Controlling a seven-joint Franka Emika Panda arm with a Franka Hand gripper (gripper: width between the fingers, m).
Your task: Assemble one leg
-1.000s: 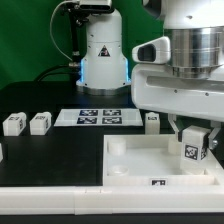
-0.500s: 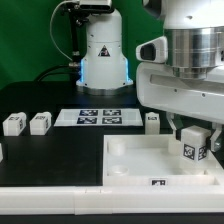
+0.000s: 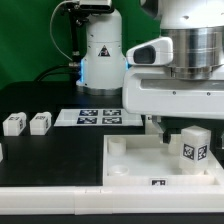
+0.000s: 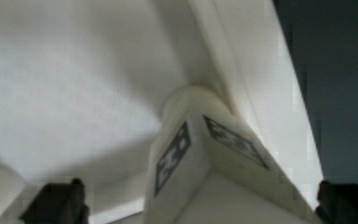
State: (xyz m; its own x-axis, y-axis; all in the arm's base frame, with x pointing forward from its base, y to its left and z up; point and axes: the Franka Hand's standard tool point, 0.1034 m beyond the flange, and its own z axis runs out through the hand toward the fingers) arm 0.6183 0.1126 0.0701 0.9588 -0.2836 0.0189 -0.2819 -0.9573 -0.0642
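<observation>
The arm hangs straight down over the white tray [image 3: 130, 160], wrist vertical, its broad white housing filling the upper part of the exterior view on that view's right; the jaws [image 3: 160, 128] point at the tray floor, and only a dark fingertip shows beneath the housing there; over to the wrist view, and the jaws [image 4: 197, 203] stand apart, the two dark fingertips [image 4: 57, 201] spread wide with nothing pinched between them; open, then, and holding nothing.

The leg [image 3: 193, 148] stands upright inside the tray, tag facing the exterior camera, between the open jaws; in the wrist view the leg [image 4: 208, 150] sits in the gap between the fingertips, one corner edge turned toward the lens, tagged faces falling away on either side; it looks close to the tray's raised wall [image 4: 247, 70], though whether it touches I cannot tell; the fingertips are clear of it on both sides.

Well away from the jaws, toward the exterior view's left, two more small white blocks [image 3: 13, 124] [image 3: 40, 122] rest on the black desk [image 3: 40, 95]; between them and the jaws lies the marker board [image 3: 98, 117], flat on the desk; behind it stands the white robot base [image 3: 100, 50].
</observation>
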